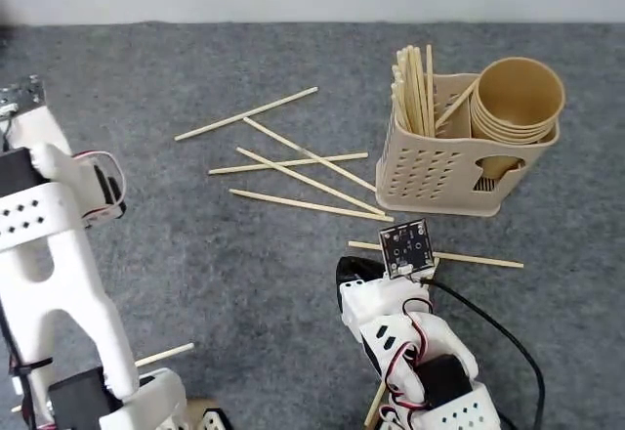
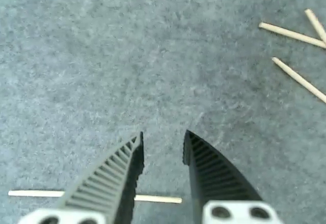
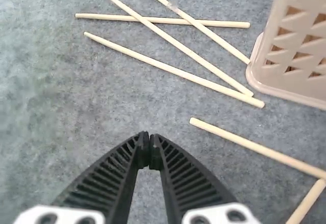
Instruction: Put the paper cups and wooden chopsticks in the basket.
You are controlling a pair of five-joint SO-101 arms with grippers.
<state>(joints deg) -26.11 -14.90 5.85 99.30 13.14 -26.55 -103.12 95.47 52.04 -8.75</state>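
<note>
High view, upper right: beige slotted basket point(image 1: 439, 171) holding stacked tan paper cups point(image 1: 518, 98) and upright pale wooden chopsticks point(image 1: 415, 93), with loose chopsticks point(image 1: 293, 164) fanned just left of it. Right gripper point(image 3: 149, 152) pinched together on nothing, near the nearest chopstick point(image 3: 254, 148). Left gripper point(image 2: 163, 150) parted, empty, over a lone chopstick point(image 2: 153, 199).

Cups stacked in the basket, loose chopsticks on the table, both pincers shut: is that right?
No: the left pincer is open, as the left wrist view shows; the right pincer is shut. The cups sit in the basket; chopsticks lie loose on the table.
</note>
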